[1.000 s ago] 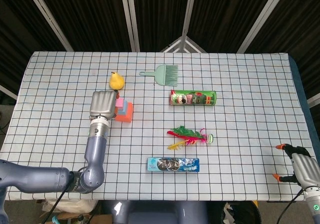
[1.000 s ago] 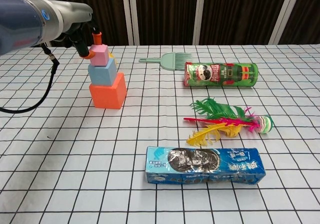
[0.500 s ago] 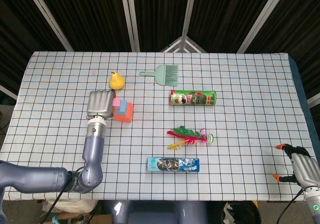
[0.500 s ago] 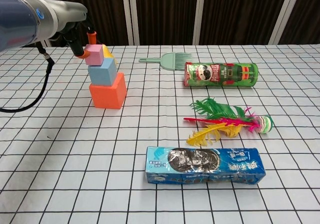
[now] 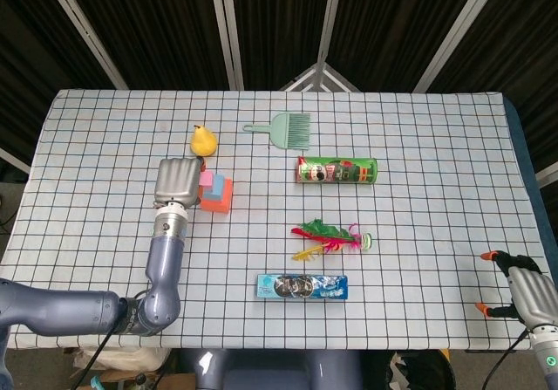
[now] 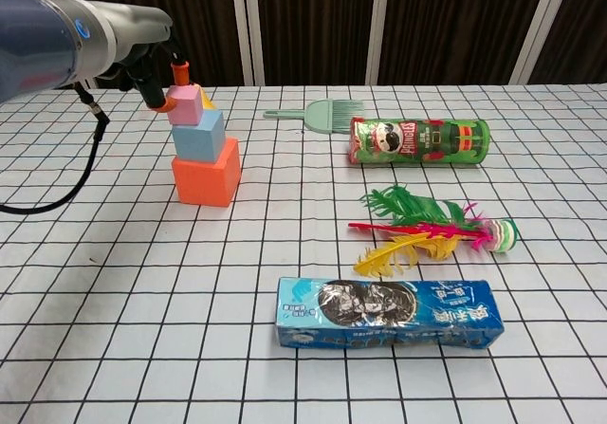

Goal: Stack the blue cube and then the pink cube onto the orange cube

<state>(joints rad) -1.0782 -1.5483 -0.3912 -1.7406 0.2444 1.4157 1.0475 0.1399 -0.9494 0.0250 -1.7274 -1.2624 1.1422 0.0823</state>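
Atop blue cube (image 6: 198, 135): pink cube (image 6: 186, 106) sat off-centre.
Your left robot hand (image 6: 163, 82) pinched it; releasing there risked toppling it off.

Pink cube (image 6: 185, 107), blue cube (image 6: 199, 135), orange cube (image 6: 206, 178), black-gridded white tablecloth (image 6: 142, 301).

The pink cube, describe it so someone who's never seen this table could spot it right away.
Look to the left part of the checked tablecloth, just in front of the yellow pear, where a tower of cubes stands. The pink cube is the top one, above the blue cube and orange cube. It is the smallest, and the left robot hand is at it.
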